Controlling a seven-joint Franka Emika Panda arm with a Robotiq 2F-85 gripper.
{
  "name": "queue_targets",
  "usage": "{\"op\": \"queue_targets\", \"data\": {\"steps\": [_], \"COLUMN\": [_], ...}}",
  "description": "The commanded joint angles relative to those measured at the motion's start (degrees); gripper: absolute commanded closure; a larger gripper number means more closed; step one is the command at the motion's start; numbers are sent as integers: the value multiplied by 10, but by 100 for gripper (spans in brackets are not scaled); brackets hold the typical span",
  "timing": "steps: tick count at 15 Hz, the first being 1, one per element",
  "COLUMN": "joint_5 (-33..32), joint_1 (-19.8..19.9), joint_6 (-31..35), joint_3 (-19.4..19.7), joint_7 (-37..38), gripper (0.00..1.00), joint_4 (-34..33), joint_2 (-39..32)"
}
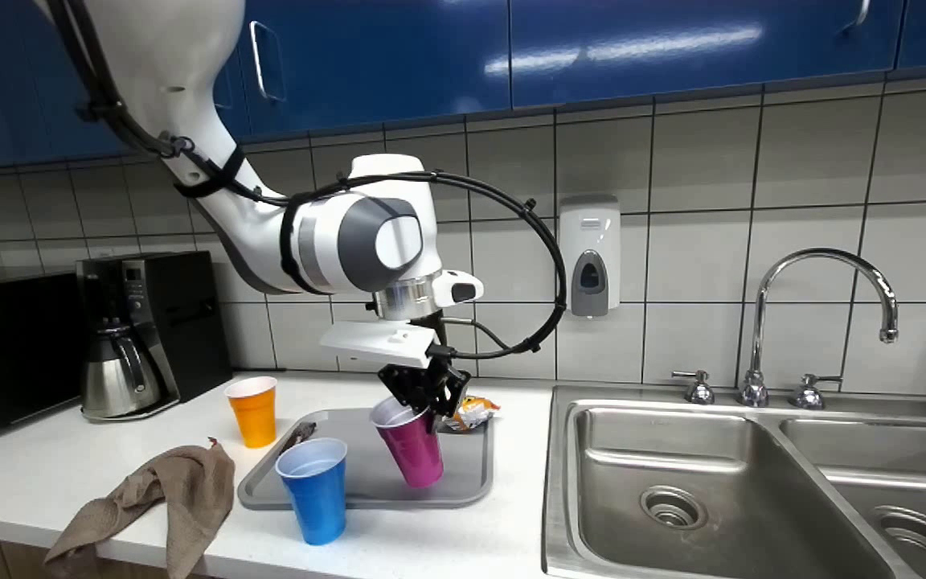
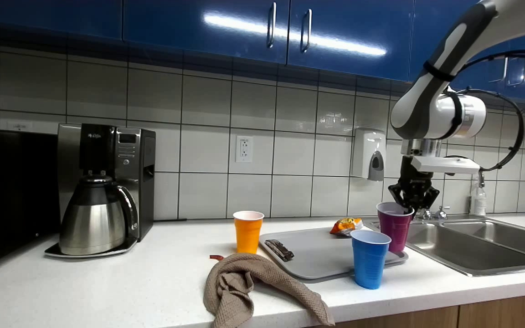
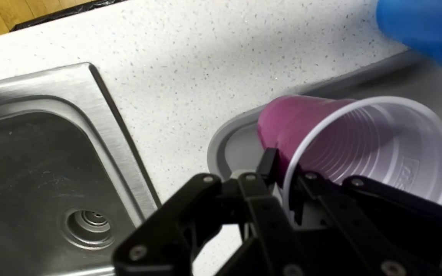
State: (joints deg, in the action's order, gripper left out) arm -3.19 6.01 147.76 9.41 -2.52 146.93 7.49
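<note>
My gripper (image 1: 431, 418) is shut on the wall of a magenta cup (image 1: 409, 450), near its rim. One finger is inside the cup and one is outside, as the wrist view shows at the fingertips of the gripper (image 3: 281, 166). The magenta cup (image 2: 395, 230) is tilted over the right end of a grey tray (image 1: 362, 482). I cannot tell whether its base touches the tray. Its white inside looks empty in the wrist view. A blue cup (image 1: 317, 498) stands upright at the tray's front edge. An orange cup (image 1: 254, 414) stands behind the tray's left end.
An orange snack packet (image 2: 347, 225) and a dark wrapper (image 2: 279, 249) lie on the tray. A brown cloth (image 2: 239, 287) lies on the counter. A coffee maker (image 2: 107, 196) stands at the left. A steel sink (image 1: 664, 474) with a faucet is at the right, below a soap dispenser (image 1: 589, 257).
</note>
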Motion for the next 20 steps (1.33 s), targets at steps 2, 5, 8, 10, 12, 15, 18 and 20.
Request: {"op": "queue_targets", "data": {"steps": [2, 5, 8, 10, 12, 15, 18, 20], "joint_5": [43, 62, 70, 69, 72, 92, 108, 108], "joint_1": [-9, -11, -8, -5, -2, 4, 10, 11], "joint_6": [-14, -18, -20, -20, -25, -41, -59, -73], "joint_3": [-11, -14, -14, -14, -14, -18, -20, -18], "joint_7": [-12, -10, -2, 6, 7, -5, -12, -7], "gripper": [98, 98, 98, 98, 98, 98, 98, 68], "joint_4": [-48, -74, -103, -124, -144, -170, -187, -195], "joint_2": [-44, -73, -108, -132, -155, -181, -196, -199]}}
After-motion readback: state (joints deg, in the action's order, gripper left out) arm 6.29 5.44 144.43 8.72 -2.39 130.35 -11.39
